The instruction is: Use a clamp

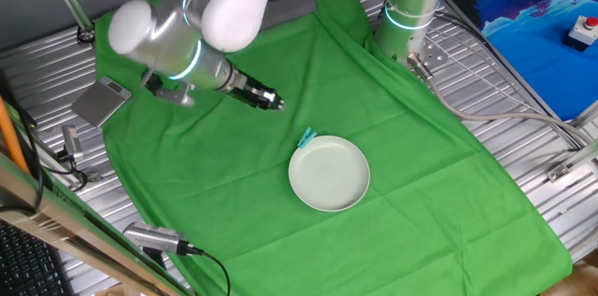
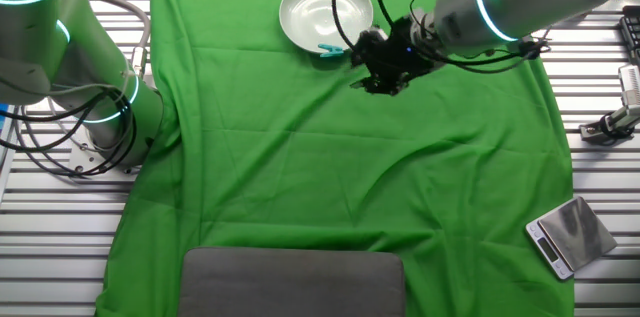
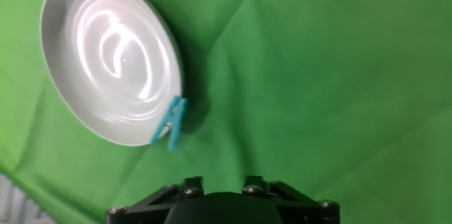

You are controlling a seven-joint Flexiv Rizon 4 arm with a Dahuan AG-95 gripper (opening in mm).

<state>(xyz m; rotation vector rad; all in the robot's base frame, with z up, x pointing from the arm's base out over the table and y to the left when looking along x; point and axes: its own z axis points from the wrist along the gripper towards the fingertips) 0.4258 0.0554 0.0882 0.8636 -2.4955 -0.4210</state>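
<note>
Black gripper [image 3: 222, 199] housing filled the bottom of the hand view, with the teal clamp [image 3: 169, 121] lying just beyond it.

Clipped against the rim of the white plate [image 3: 106, 54], the clamp sat on the side of the plate facing the gripper, its legs pointing along the rim. From the plate, the gripper hung near but apart, above the cloth; its fingers were apart. A small scale [image 2: 570, 235] lay well away from the plate, off the cloth's edge.

white plate [image 1: 329, 175], green cloth [image 1: 234, 184], scale [image 2: 570, 236]
</note>
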